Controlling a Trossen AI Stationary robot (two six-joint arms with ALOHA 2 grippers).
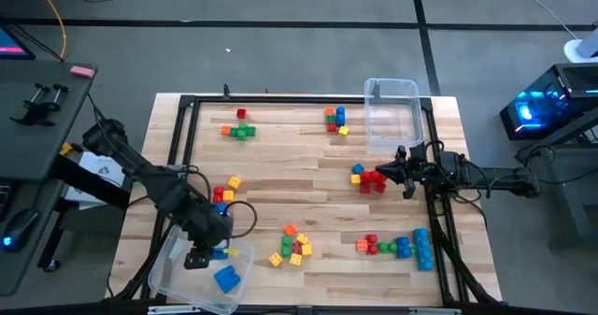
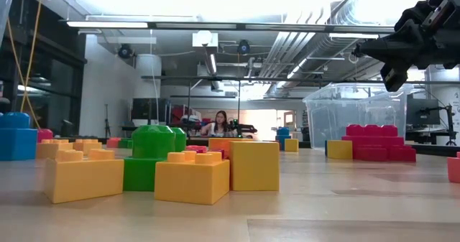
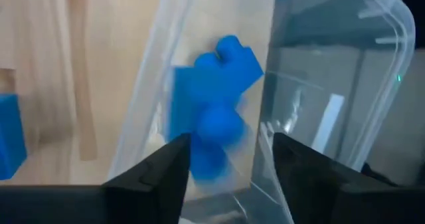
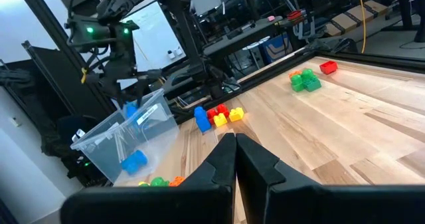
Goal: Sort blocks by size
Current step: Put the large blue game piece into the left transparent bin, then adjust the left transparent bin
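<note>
One blue block (image 1: 226, 279) in near bin (image 1: 163, 282), far bin (image 1: 391, 116) unfilled

Glossy smooth plastic blocks (image 1: 294, 244); pale wood-grain table (image 1: 308, 179), satin; clear glossy plastic bin (image 1: 168, 276) under the matt black left gripper (image 1: 197, 259); black metal frame (image 1: 182, 128).

Blocks (image 1: 294, 245): red, blue, green, yellow, orange; scattered clusters across the table (image 1: 308, 179).
Blue block (image 1: 226, 279): large, lying near-left, inside bin.
</note>
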